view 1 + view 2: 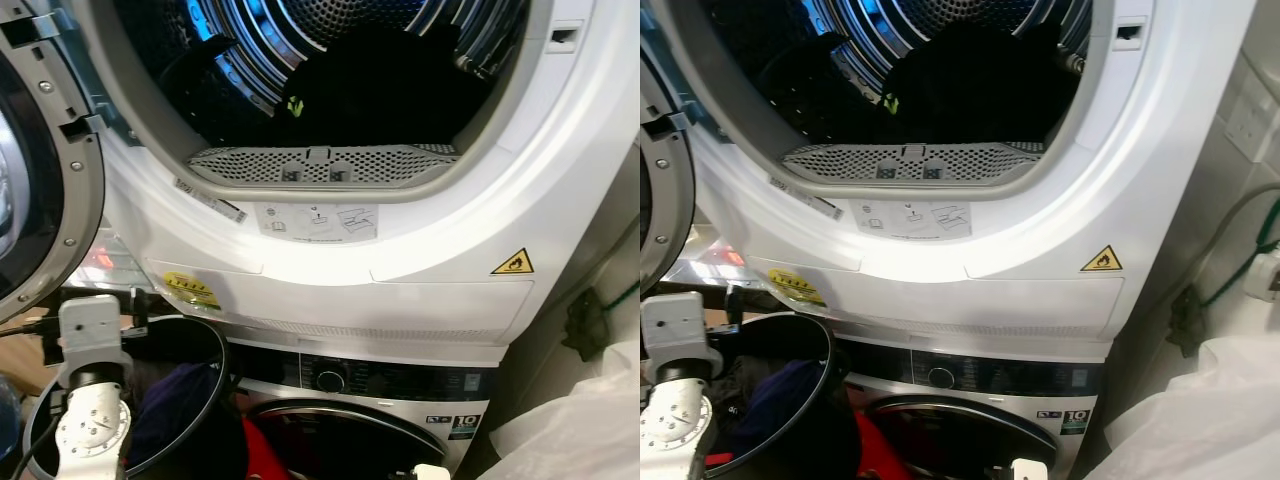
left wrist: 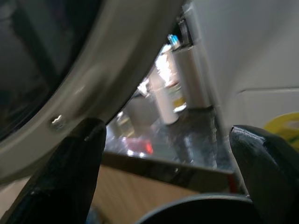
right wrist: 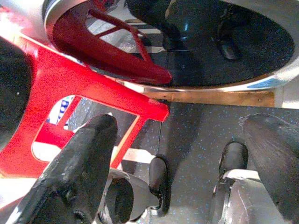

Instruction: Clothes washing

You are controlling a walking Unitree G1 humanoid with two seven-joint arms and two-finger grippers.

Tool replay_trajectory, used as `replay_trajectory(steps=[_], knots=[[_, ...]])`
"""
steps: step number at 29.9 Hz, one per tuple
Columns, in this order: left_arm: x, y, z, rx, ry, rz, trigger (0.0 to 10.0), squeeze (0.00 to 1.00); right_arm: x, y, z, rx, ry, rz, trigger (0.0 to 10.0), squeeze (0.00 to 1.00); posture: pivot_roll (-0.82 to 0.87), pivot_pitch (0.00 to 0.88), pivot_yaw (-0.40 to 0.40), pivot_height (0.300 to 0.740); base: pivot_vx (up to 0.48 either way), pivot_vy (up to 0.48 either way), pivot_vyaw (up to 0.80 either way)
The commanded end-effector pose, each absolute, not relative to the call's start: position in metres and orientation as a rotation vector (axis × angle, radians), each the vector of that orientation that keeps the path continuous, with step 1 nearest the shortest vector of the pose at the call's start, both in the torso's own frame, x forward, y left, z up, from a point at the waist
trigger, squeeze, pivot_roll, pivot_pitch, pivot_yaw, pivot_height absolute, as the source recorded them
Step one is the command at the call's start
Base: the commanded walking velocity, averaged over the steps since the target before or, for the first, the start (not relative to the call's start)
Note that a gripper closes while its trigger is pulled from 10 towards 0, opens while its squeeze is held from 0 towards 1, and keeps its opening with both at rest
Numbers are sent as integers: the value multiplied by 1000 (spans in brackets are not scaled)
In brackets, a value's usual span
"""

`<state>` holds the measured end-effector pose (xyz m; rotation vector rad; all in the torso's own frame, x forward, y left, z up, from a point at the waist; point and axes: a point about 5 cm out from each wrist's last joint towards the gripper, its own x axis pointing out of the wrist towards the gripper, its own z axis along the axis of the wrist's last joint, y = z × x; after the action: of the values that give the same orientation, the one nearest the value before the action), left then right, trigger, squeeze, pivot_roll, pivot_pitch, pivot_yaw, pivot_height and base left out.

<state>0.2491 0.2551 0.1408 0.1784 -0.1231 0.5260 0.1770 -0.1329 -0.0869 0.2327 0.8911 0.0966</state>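
Dark clothes already lie heaped inside the open upper drum, more wait in the black basket below by the left claw, and both it and the right claw are spread, empty.

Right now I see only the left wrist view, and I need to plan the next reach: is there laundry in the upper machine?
Observer: Yes. Dark clothes lie in the open dryer drum, behind the lint filter.
Operator: Anything waiting to be loaded?
Observer: A black basket beside your left arm holds dark blue clothing.
Operator: And the right claw?
Observer: The right claw is open and empty, pointing down at the floor beside a red stool.
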Motion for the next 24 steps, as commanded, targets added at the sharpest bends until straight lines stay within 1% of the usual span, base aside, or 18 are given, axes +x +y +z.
replay_trajectory(steps=[1, 3, 4, 5, 8, 9, 10, 12, 14, 15, 16, 17, 20, 24], knots=[[249, 266, 127, 72, -17, 605, 10000, 0, 179, -124, -86, 242, 898, 117, 10000, 0, 116, 0, 116, 740, 0, 0, 0], [249, 268, 119, 14, 46, 635, 10000, 0, 180, -124, -86, 243, 898, 116, 10000, 0, 112, 0, 120, 740, 0, 0, 0], [249, 268, 119, 14, 46, 635, 10000, 0, 180, -124, -86, 243, 898, 116, 10000, 0, 112, 0, 120, 740, 0, 0, 0], [250, 269, 114, -41, 79, 661, 10000, 0, 180, -124, -86, 246, 898, 114, 10000, 0, 111, 0, 121, 740, 0, 0, 0], [260, 271, 99, -331, 200, 690, 10000, 0, 178, -123, -87, 256, 904, 104, 10000, 0, 109, 0, 127, 740, 0, 0, 0], [260, 271, 99, -331, 200, 690, 10000, 0, 178, -123, -87, 256, 904, 104, 10000, 0, 109, 0, 127, 740, 0, 0, 0], [268, 268, 96, -402, 241, 637, 10000, 0, 175, -123, -88, 256, 912, 103, 10000, 0, 108, 0, 125, 740, 0, 0, 0], [277, 270, 97, -462, 242, 632, 10000, 0, 172, -123, -90, 253, 923, 108, 10000, 0, 109, 0, 121, 740, 0, 0, 0], [281, 270, 97, -479, 249, 625, 10000, 0, 171, -123, -90, 252, 925, 109, 10000, 0, 109, 0, 119, 740, 0, 0, 0], [288, 270, 100, -555, 243, 635, 10000, 0, 170, -123, -90, 251, 928, 110, 10000, 0, 108, 0, 118, 740, 0, 0, 0], [288, 270, 100, -555, 243, 635, 10000, 0, 170, -123, -90, 251, 928, 110, 10000, 0, 108, 0, 118, 740, 0, 0, 0], [295, 270, 103, -612, 244, 634, 10000, 1000, 169, -123, -91, 248, 934, 112, 10000, 0, 104, 0, 117, 740, 0, 0, 0], [304, 269, 107, -682, 253, 627, 10000, 1000, 167, -123, -92, 241, 941, 118, 10000, 0, 101, 0, 115, 740, 0, 0, 0], [319, 260, 110, -721, 306, 546, 10000, 1000, 163, -123, -94, 221, 964, 122, 10000, 0, 97, 0, 109, 740, 0, 0, 0]])
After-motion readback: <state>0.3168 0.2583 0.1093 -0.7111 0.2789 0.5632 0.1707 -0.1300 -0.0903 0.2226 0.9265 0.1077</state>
